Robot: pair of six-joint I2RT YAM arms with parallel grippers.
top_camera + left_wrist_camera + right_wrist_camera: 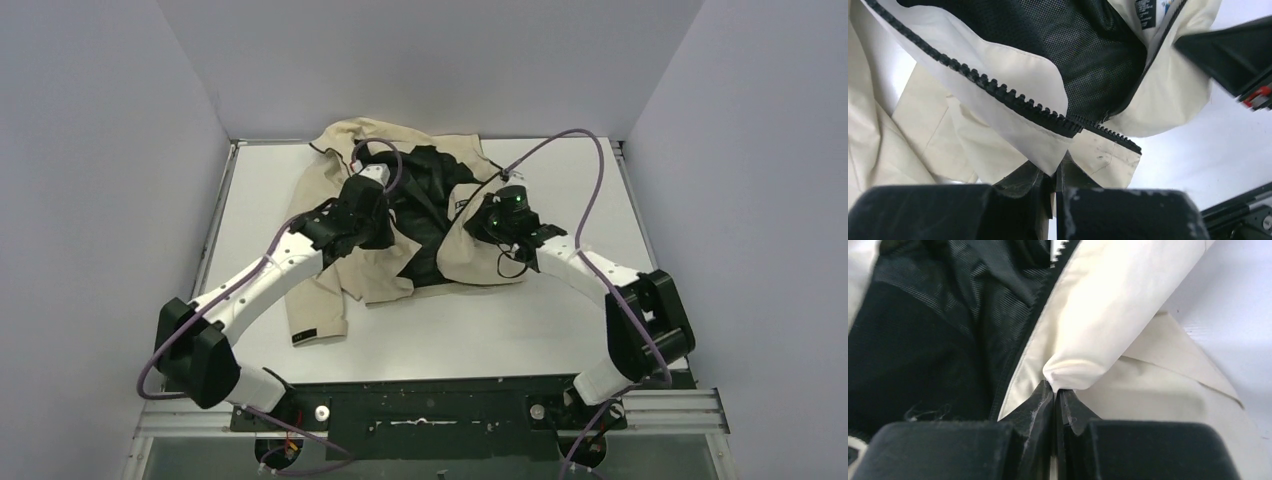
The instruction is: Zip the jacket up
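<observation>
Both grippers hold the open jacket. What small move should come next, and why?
Probably draw both front edges together. The left gripper and right gripper each pinch beige fabric of the jacket, whose zipper teeth are unjoined, with black lining showing.

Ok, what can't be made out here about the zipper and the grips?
Zipper slider: not seen; top view, arms cover part of the jacket front.
Label text: left wrist view, blurred, cut by the top edge.
Fabric depth inside right gripper: right wrist view, hidden by its own fingers.
</observation>
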